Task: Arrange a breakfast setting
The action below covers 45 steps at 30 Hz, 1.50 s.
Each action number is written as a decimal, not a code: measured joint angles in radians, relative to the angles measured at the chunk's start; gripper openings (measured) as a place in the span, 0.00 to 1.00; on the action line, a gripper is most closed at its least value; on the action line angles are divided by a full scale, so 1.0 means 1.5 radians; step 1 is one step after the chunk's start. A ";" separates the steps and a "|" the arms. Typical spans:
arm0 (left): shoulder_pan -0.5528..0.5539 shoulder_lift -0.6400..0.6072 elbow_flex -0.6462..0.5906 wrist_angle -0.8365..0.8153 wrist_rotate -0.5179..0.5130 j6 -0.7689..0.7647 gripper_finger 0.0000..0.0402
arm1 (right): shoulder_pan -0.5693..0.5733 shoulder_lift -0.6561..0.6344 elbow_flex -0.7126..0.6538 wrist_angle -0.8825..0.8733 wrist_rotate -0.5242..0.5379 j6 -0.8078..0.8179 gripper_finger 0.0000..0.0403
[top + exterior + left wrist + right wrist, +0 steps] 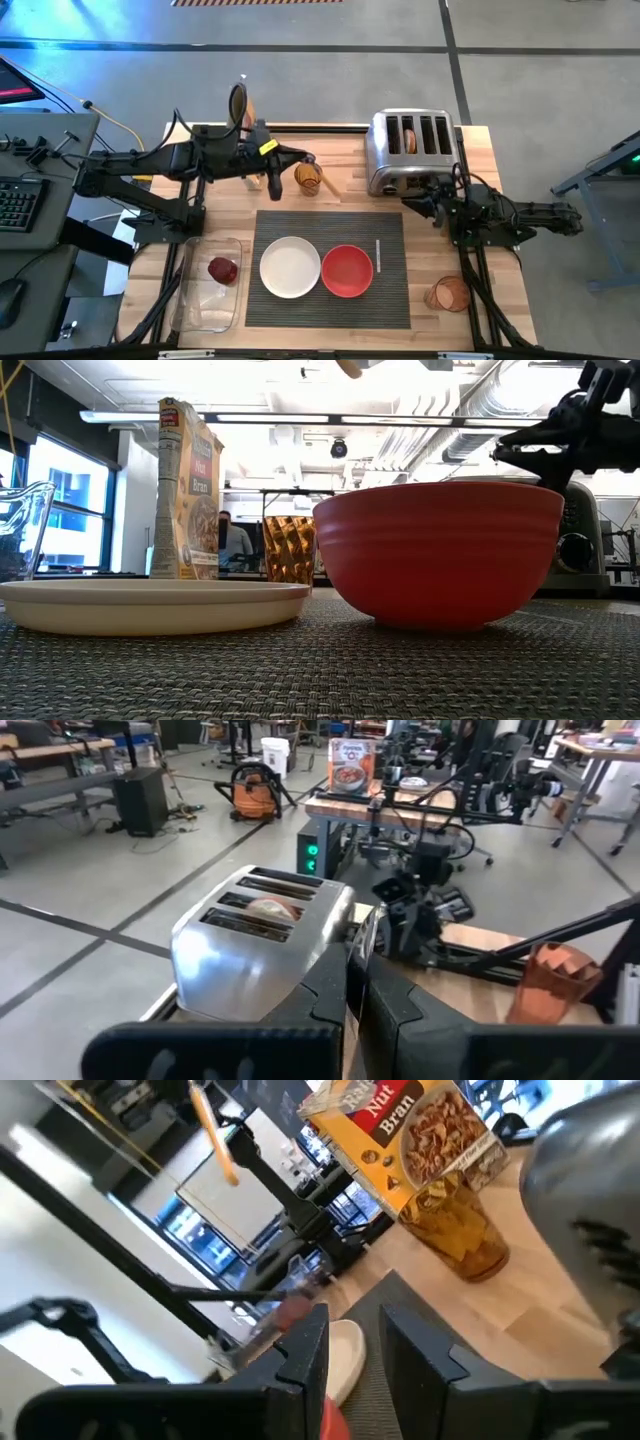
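On the dark ribbed mat [390, 300] a white plate [290, 267] and a red bowl [347, 271] stand side by side. The dark red fruit [222, 268] lies in a clear tray [200, 310] to the left of the mat. A bagel half [268, 908] stands in a slot of the toaster [410, 150]. My left gripper [312, 159] is high above the far side of the table, shut on the spoon, whose wooden handle [215, 1135] hangs in the air. My right gripper [408, 205] stands open and empty just in front of the toaster. My left gripper pinches the spoon between its two shut fingers [330, 990], which point roughly level toward the toaster. Which part of the spoon they have is hidden by the fingers themselves. The wooden handle's free end [348, 368] hangs below the gripper, far clear of the table.
A cereal box [240, 105] and an amber glass [308, 178] stand under and beside my left arm at the far side. A second amber glass [450, 294] lies right of the mat. A thin pale strip [378, 252] lies on the mat beside the bowl.
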 joint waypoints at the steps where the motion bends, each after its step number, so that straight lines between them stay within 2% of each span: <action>1: -0.004 0.000 0.000 0.000 0.000 -0.003 0.00 | 0.000 0.000 0.000 0.000 0.000 0.012 0.21; 7: -0.024 0.001 0.000 0.000 0.000 -0.019 0.00 | 0.000 0.000 0.000 0.015 -0.003 0.052 0.21; 11: -0.032 0.013 0.000 0.012 0.001 -0.029 0.00 | 0.000 0.001 0.000 0.110 0.007 0.022 0.22; 15: -0.032 0.026 0.000 0.021 0.009 -0.030 0.00 | 0.000 0.001 0.000 0.184 0.044 -0.036 0.27; 19: -0.032 0.040 0.000 0.026 0.010 -0.038 0.00 | 0.000 0.001 0.013 0.188 0.066 -0.068 0.36; 23: -0.032 0.053 0.000 0.028 0.013 -0.053 0.00 | 0.000 0.006 0.046 0.190 0.060 -0.088 0.42; 30: -0.032 0.081 0.000 0.033 0.016 -0.069 0.00 | 0.000 0.072 0.166 0.191 0.058 -0.198 0.43; 35: -0.031 0.100 0.000 0.032 0.030 -0.070 0.00 | 0.000 0.146 0.272 0.110 0.057 -0.270 0.43; 45: -0.031 0.133 0.000 0.046 0.041 -0.088 0.00 | 0.000 0.334 0.453 -0.074 0.043 -0.275 0.43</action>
